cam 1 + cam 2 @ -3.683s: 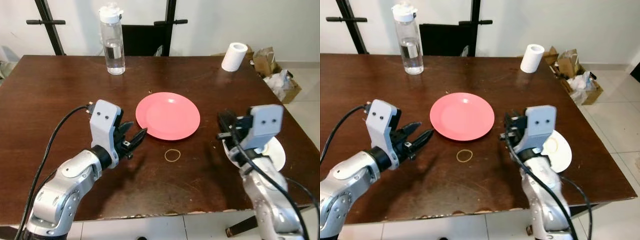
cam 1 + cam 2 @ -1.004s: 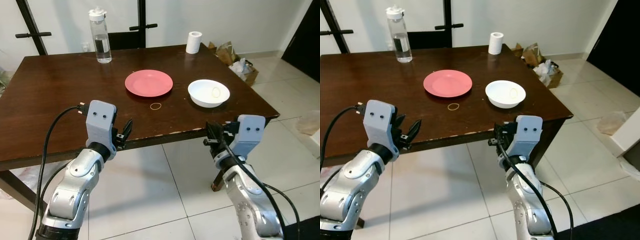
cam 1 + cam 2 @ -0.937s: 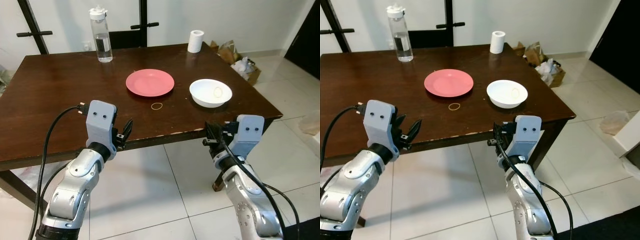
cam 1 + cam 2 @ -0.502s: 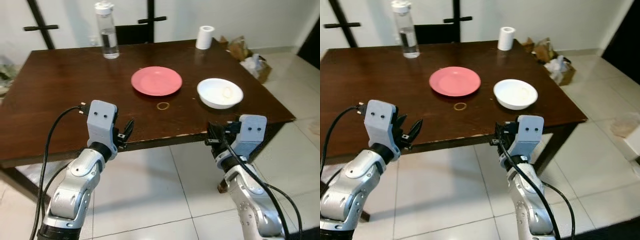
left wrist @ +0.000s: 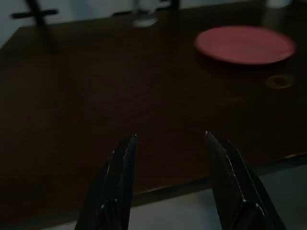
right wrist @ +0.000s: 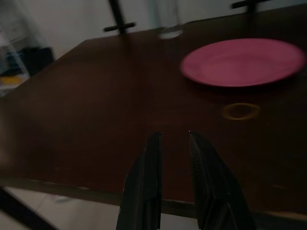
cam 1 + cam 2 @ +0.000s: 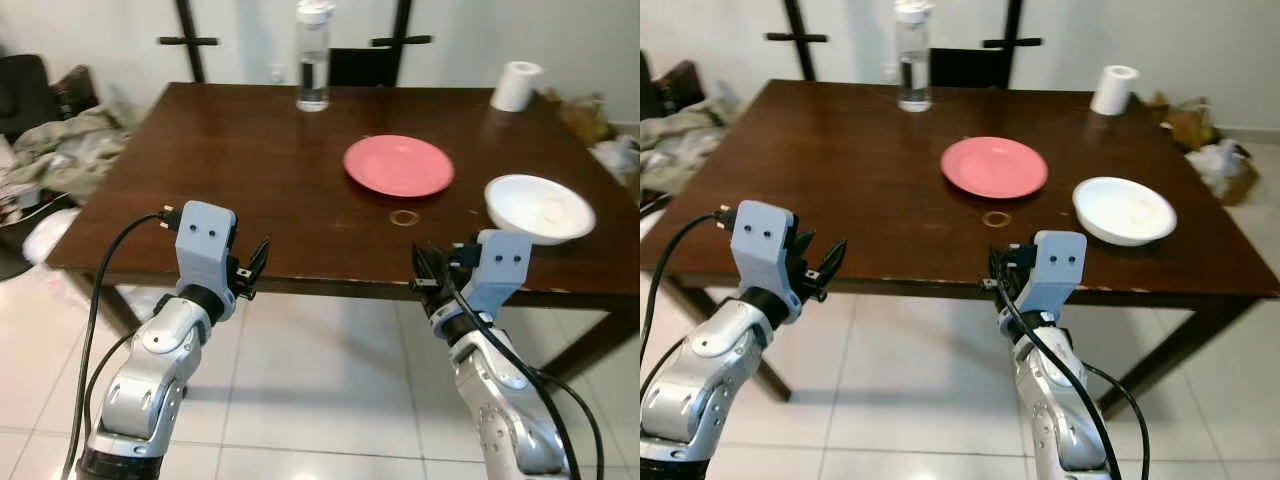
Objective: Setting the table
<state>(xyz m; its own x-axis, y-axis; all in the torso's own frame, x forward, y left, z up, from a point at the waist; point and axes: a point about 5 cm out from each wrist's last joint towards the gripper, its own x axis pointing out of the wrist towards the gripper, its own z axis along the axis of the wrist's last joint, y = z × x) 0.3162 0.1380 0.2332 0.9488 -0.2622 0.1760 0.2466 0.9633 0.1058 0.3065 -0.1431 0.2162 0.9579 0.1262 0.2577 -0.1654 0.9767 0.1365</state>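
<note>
- On a dark wooden surface [image 7: 820, 160], a pink plate [image 7: 994, 166] sits near the middle, with a white bowl [image 7: 1124, 211] beside it toward the robot's right and nearer the front edge.
- Just in front of the plate, a small yellowish ring [image 7: 996, 218] lies flat on the wood, apart from both dishes.
- At the far edge, a clear water bottle [image 7: 913, 55] stands upright; a white paper roll [image 7: 1114, 89] stands at the far right corner.
- Short of the near edge, the left end effector [image 5: 168, 143] hangs over the tiled floor [image 7: 910, 400], its fingers spread wide and holding nothing.
- Alongside it, the right end effector [image 6: 171, 139] points at the surface, its fingers drawn to a narrow gap, also holding nothing.
- Off the left side, a heap of cloth [image 7: 60, 150] lies beside the surface.
</note>
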